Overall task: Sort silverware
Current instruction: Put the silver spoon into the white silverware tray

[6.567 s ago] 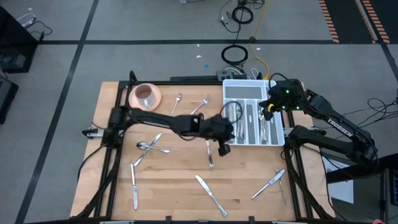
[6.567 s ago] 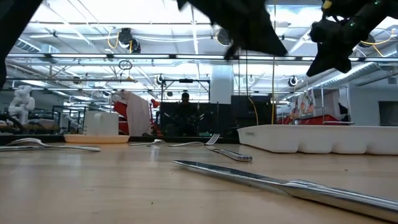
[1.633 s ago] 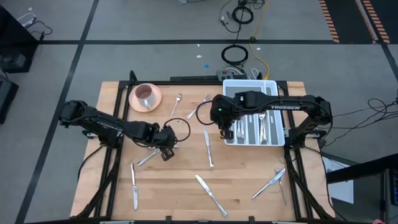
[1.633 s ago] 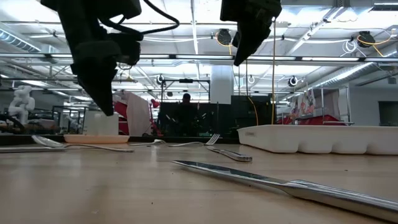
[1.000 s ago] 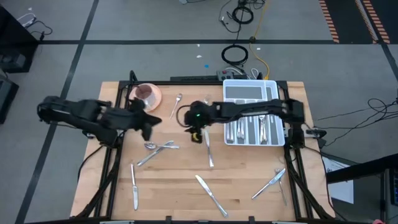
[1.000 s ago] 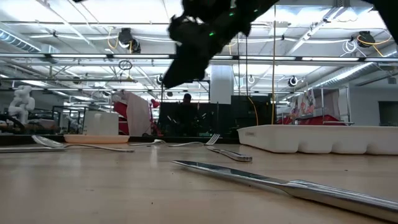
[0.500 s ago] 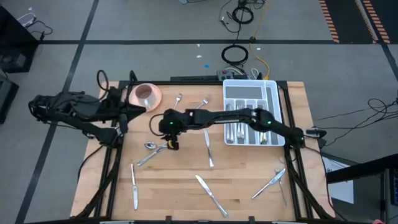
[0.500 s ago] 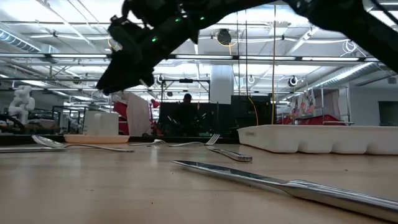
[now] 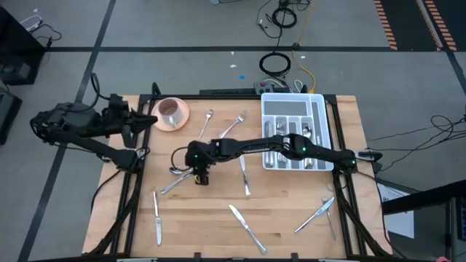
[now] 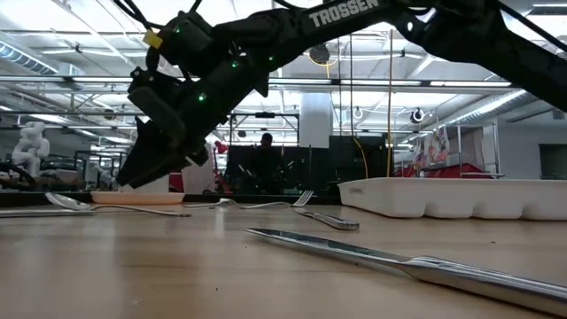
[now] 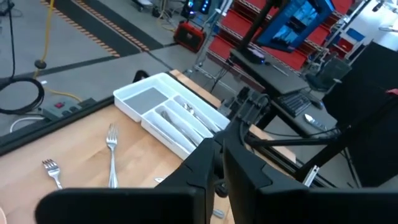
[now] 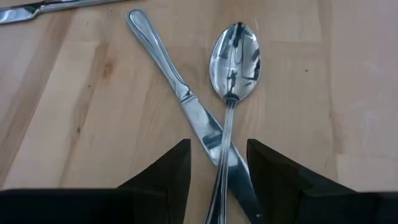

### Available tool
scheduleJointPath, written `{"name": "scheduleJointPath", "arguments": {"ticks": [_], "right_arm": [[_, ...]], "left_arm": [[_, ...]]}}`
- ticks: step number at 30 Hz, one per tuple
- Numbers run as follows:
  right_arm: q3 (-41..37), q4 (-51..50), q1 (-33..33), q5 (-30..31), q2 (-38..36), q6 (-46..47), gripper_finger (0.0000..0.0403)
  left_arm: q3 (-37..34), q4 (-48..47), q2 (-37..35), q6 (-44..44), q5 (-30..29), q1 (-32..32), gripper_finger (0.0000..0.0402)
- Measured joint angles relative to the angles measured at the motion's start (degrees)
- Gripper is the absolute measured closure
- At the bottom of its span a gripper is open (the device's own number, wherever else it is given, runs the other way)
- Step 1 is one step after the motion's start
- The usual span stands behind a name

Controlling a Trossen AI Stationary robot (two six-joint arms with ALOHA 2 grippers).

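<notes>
The silverware lies scattered on the wooden table. A spoon [image 12: 235,59] lies across a knife [image 12: 180,87] left of the table's middle [image 9: 178,175]. My right gripper [image 12: 217,180] hangs open just above where they cross, one finger on each side, touching neither; the high view shows the right gripper [image 9: 199,175] at the end of the arm stretched across the table. My left gripper [image 9: 138,120] is drawn back at the far left beside the pink bowl [image 9: 170,111], slightly open and with nothing in it. More silverware lies in the white tray [image 9: 295,109].
Two forks [image 9: 234,125] lie at the back between the bowl and the tray. Single knives lie mid-table [image 9: 245,173], near left [image 9: 156,218] and near centre [image 9: 247,227]. A fork and a knife [image 9: 320,215] lie near right. Bare wood shows along the near edge.
My right gripper has gone toward the table's left edge and down, stopping over the crossed spoon and knife. My left gripper has drawn back toward the far left corner, away from the spoon and knife, which have shifted a little.
</notes>
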Motion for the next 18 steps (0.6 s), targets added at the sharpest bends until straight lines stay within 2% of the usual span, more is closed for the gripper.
{"name": "scheduleJointPath", "arguments": {"ticks": [7,18], "right_arm": [[0.0,0.9,0.1,0.5,0.2,-0.7,0.0257],[0.0,1.1,0.1,0.8,4.4,3.4,0.0267]], "left_arm": [[0.0,0.0,-0.2,0.4,0.0,0.0,0.0361],[0.0,-0.3,-0.2,0.2,0.2,0.0,0.0361]]}}
